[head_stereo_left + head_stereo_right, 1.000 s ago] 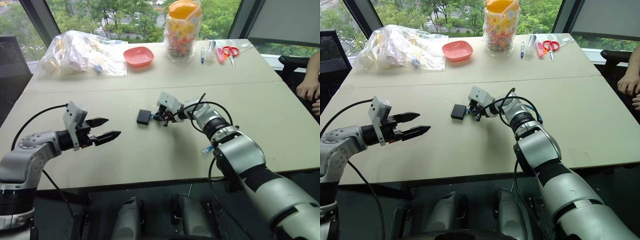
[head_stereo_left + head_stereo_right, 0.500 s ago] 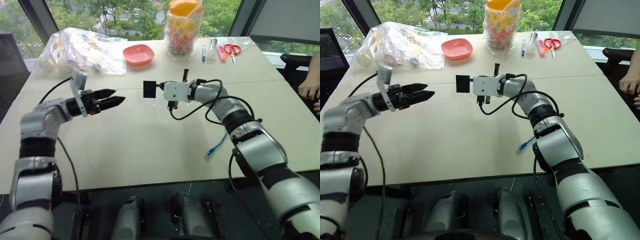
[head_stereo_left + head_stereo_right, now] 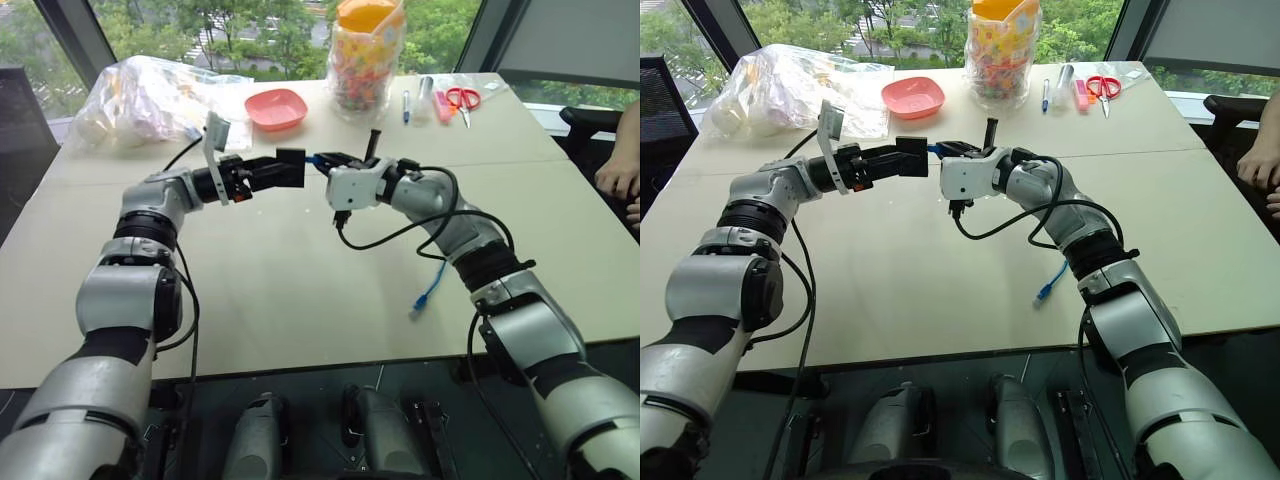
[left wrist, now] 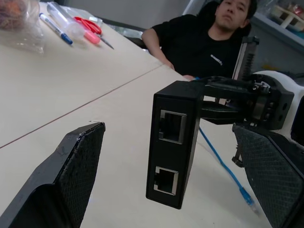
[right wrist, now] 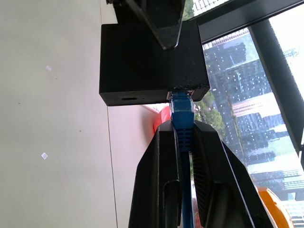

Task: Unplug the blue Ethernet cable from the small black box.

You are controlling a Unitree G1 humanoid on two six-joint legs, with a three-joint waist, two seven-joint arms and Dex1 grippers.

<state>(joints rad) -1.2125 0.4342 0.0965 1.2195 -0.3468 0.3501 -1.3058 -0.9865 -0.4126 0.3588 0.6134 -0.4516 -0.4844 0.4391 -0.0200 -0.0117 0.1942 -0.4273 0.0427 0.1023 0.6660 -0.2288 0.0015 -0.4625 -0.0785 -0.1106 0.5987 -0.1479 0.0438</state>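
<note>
Box (image 4: 173,145): held above the desk (image 3: 300,290), two empty ports facing the left wrist view.
Cable (image 5: 182,114): plugged into box.
Right end effector (image 5: 183,142): clamped on cable boot.
Left end effector (image 4: 180,180): spread wide around box.

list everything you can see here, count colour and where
box: 1, black, held up above the table centre, between the open left fingers
cable: 1, blue, plugged into the box; its free end lies on the table
table: 1, beige, under everything
bowl: 1, red, far side
plastic bag: 1, clear, far left
jar: 1, clear with orange lid, far centre
pens: 2 or so, far right, by the jar
scissors: 1, red handles, far right
person: 1, black shirt, seated at the table's right edge
left gripper: 1, black, open around the box
right gripper: 1, black, shut on the cable at its plug
</note>
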